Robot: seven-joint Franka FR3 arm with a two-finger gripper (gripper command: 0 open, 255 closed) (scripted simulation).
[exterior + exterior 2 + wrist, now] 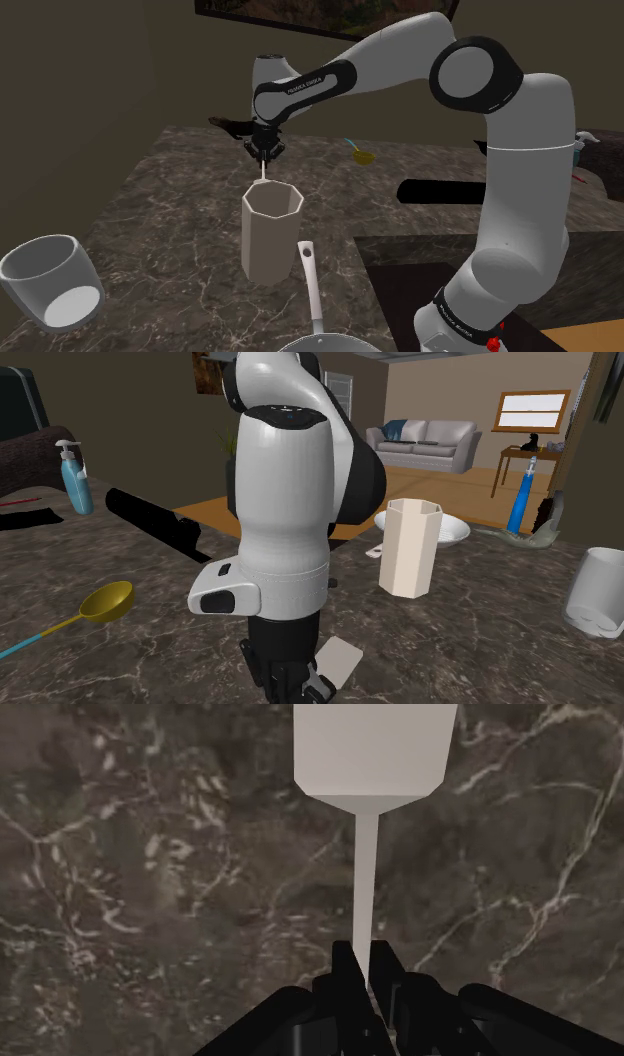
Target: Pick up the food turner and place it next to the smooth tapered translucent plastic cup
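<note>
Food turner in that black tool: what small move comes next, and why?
Probably swing it toward the shoulder view's lower left, skirting the tall faceted container: the tool clasps the food turner by its handle, and the tapered cup stands there.

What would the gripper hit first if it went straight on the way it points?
The counter. The gripper points down at it, shut on the turner, whose blade would probably touch first; the gap is unclear.
</note>
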